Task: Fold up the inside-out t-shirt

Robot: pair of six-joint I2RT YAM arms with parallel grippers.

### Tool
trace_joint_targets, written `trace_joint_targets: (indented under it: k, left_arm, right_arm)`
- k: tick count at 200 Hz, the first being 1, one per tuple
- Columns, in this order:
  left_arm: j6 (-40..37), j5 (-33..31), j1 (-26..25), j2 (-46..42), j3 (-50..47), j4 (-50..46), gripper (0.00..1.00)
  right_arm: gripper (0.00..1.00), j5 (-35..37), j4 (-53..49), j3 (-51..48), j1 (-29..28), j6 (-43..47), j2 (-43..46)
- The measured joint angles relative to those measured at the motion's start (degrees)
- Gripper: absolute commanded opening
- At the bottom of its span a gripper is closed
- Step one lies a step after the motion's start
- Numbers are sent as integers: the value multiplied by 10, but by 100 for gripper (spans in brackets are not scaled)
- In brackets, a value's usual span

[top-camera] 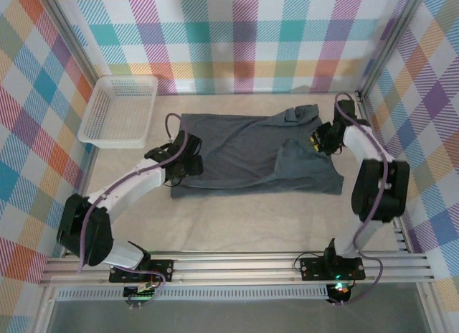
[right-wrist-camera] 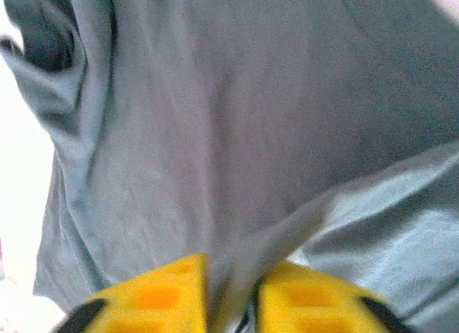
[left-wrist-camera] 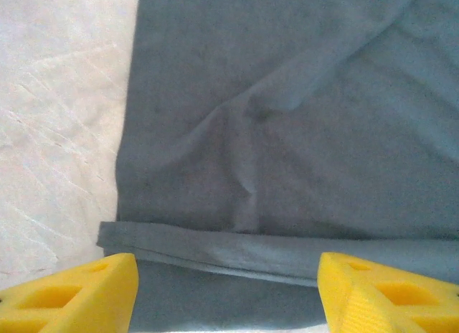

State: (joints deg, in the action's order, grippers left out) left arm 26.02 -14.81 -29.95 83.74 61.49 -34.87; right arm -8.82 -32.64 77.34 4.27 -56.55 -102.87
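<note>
The pale desk (top-camera: pixel 237 225) lies nearest, just beyond the arm bases. On its middle the inside-out t-shirt (top-camera: pixel 244 157) is spread flat, its long axis running left to right. The left tool (top-camera: pixel 188 159) sits at the shirt's left end, and its wrist view shows yellow fingers (left-wrist-camera: pixel 79 293) wide apart, released, straddling a doubled-over edge of cloth. The right tool (top-camera: pixel 320 141) is at the right end, slightly farther back beside bunched fabric. Its fingers (right-wrist-camera: pixel 158 297) are nearly together, clenched on a raised ridge of cloth. Each arm is nearest its own end, so the fold probably travels across that axis. Farthest back, at left, a white basket (top-camera: pixel 118 110) stands apart from the shirt.
</note>
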Motion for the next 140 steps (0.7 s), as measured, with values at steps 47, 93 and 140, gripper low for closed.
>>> trace_joint_targets:
  k: [47,93,140]
  left_arm:
    - [9,17,8,127,116,-12,39]
    - [16,40,59,279,220,-3,0]
    - [43,93,94,345,228,21,0]
  right_arm:
    - [37,33,12,-85,41,21,17]
    - [8,76,31,-205,67,78,85]
    - [7,66,29,-216,94,105,51]
